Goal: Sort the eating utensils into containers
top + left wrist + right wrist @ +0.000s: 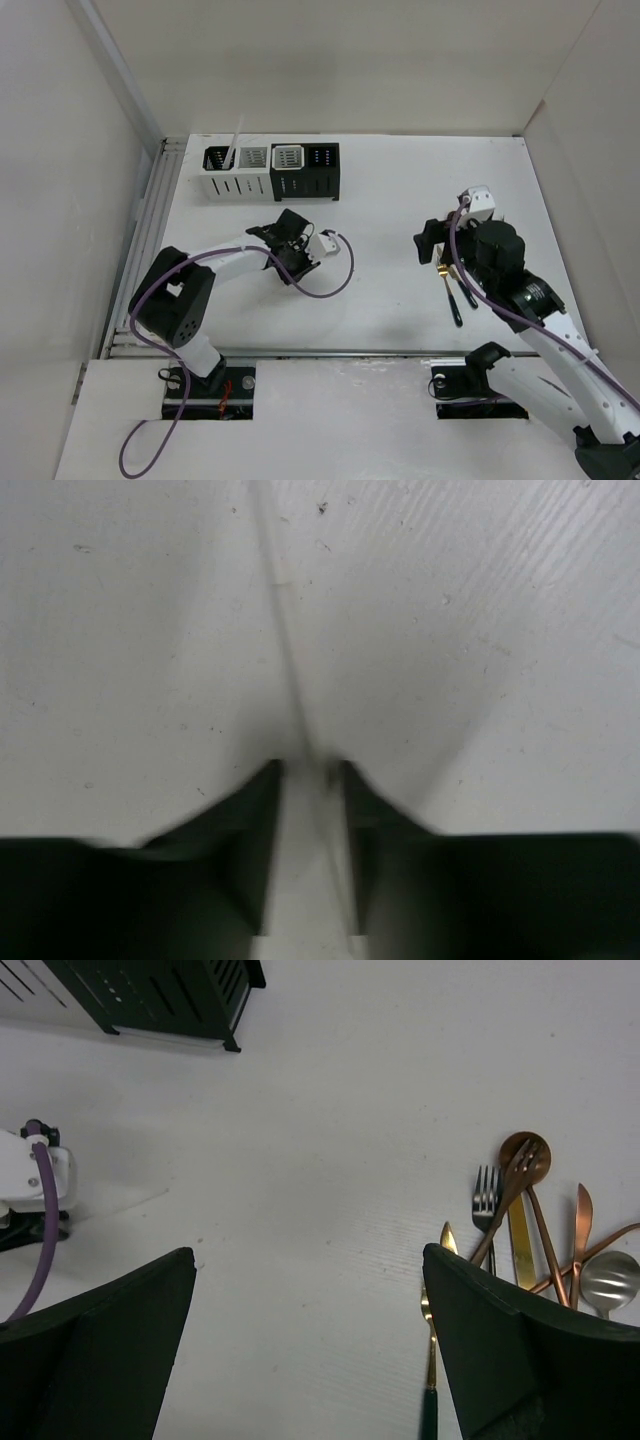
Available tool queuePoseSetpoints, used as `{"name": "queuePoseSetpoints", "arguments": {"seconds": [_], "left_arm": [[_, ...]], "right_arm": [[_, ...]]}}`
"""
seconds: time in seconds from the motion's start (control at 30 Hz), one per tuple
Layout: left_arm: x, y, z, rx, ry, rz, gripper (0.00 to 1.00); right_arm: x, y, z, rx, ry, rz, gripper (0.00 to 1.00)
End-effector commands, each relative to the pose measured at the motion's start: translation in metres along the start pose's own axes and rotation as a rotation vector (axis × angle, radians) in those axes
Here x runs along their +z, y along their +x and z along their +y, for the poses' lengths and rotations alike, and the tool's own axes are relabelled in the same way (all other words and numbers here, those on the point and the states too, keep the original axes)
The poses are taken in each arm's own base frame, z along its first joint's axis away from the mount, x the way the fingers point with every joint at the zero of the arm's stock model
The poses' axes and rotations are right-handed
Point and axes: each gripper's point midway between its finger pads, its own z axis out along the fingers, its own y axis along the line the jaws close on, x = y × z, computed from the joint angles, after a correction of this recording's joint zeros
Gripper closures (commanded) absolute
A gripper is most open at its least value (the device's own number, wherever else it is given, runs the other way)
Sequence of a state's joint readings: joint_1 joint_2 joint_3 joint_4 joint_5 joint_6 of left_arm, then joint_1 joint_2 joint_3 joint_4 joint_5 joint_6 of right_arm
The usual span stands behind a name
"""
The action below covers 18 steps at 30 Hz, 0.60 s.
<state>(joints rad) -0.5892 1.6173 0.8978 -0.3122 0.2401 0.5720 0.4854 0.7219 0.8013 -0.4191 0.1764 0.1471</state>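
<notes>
- My left tool [308, 780] is closing on the thin clear stick [285, 630], the jaws nearly shut around it; the stick lies flat on the desk [500, 630], near the caddies [232, 186].
- I judge it light, stiff, slick and apt to roll or snap; take it mid-length, gently.
- My right tool [310, 1350] gapes wide and empty beside the heap of copper cutlery [525, 1155]; those look heavier, best taken by the handles.

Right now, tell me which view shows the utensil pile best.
Right wrist: the utensil pile lies fanned out, forks and spoons distinct. Top external shows only a few handles beside the right arm; left wrist shows none.
</notes>
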Motion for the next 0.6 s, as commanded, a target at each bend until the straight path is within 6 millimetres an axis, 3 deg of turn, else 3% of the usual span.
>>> {"name": "queuePoseSetpoints", "arguments": {"seconds": [0.0,0.03,0.23,0.37,0.4,0.47,0.5,0.53,0.57], "left_arm": [[0.012,0.035,0.001,0.001,-0.026,0.134,0.90],[0.012,0.035,0.000,-0.010,-0.022,0.142,1.00],[-0.001,0.021,-0.010,-0.030,0.043,0.059,1.00],[-0.057,-0.045,0.021,-0.041,-0.032,-0.156,1.00],[-0.082,-0.074,0.040,-0.034,-0.078,-0.236,1.00],[-0.110,-0.103,0.058,-0.021,-0.128,-0.325,1.00],[-0.138,-0.128,0.075,-0.031,-0.181,-0.399,1.00],[-0.153,-0.140,0.086,-0.025,-0.217,-0.443,1.00],[-0.168,-0.152,0.096,-0.049,-0.248,-0.493,1.00]], "right_arm": [[-0.005,-0.002,-0.005,0.026,0.031,-0.031,0.00],[-0.007,-0.004,-0.005,0.028,0.030,-0.040,0.00],[-0.009,-0.004,-0.010,0.028,0.051,-0.043,0.00],[-0.005,-0.006,-0.008,0.025,0.053,-0.029,0.00],[-0.002,-0.004,-0.008,0.023,0.055,-0.019,0.00],[0.001,-0.017,-0.006,0.015,0.051,-0.045,0.00],[0.005,-0.021,-0.004,0.013,0.052,-0.038,0.00],[0.009,-0.023,-0.003,0.014,0.052,-0.041,0.00],[0.010,-0.037,-0.001,0.013,0.045,-0.077,0.00]]}}
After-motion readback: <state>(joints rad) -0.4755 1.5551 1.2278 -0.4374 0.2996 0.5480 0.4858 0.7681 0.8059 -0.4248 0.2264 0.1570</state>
